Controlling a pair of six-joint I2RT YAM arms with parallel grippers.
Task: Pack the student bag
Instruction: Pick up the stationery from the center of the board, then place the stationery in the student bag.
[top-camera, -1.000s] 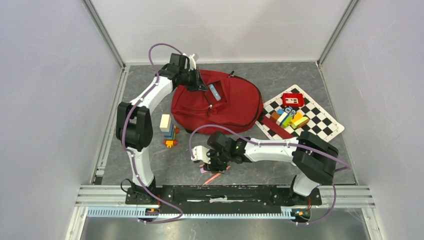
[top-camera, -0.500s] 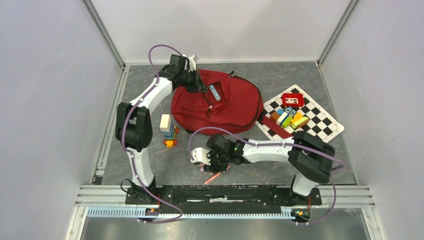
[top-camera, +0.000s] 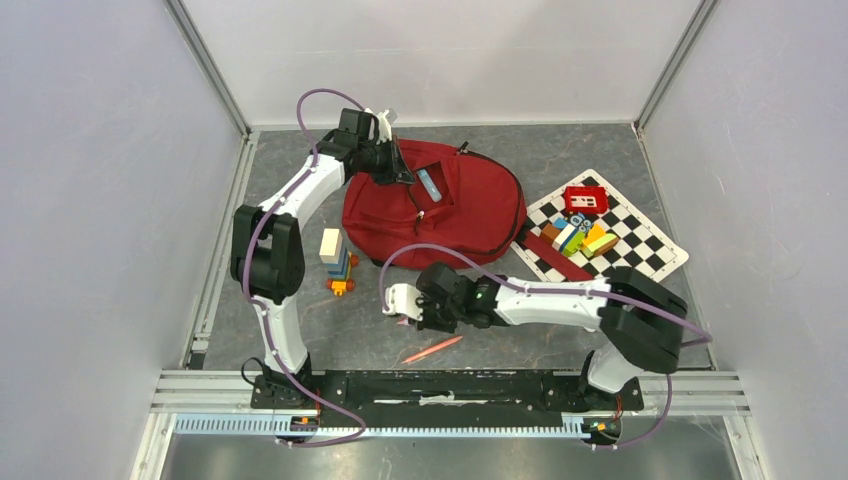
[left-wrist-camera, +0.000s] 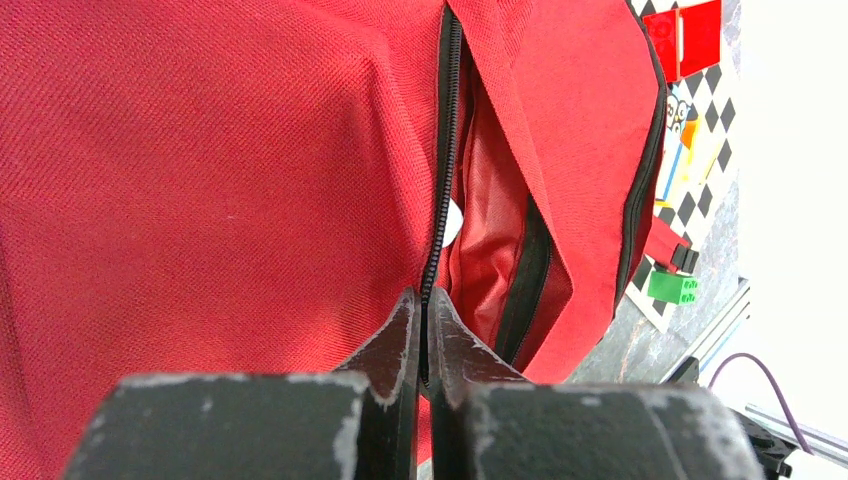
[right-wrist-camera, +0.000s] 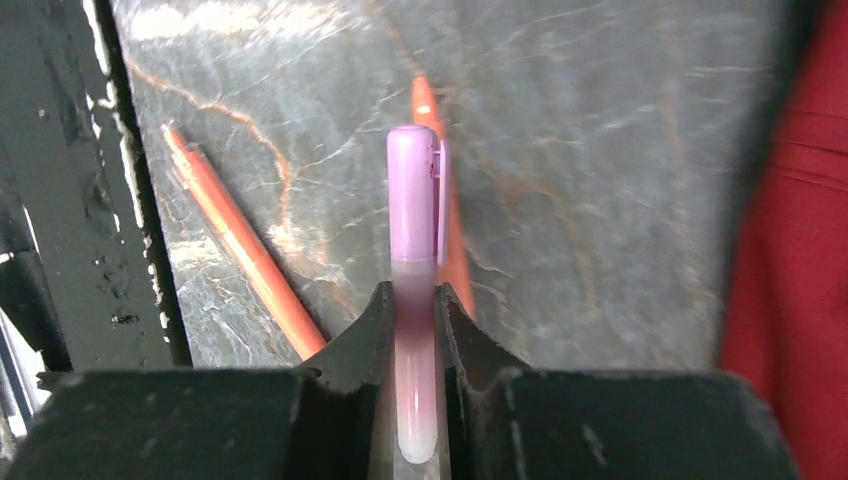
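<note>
Right gripper (right-wrist-camera: 415, 300) clamps pink pen (right-wrist-camera: 412, 200), long axis along the fingers. Student bag (top-camera: 470, 215) lies beyond it, toward table's far side; left gripper (left-wrist-camera: 420, 310) pinches its zip edge

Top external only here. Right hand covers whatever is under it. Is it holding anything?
Observer: Yes. The right wrist view shows the right hand closed on a pink pen, capped end pointing away from the wrist.
Operator: I count one orange pencil on the table. More?
Observer: The right wrist view shows two: one left of the pen, and a second orange pencil partly hidden behind the pen.
Operator: Left hand?
Observer: In the left wrist view the left hand is shut on the zip of the student bag. The pocket beside it gapes open, showing red lining.
</note>
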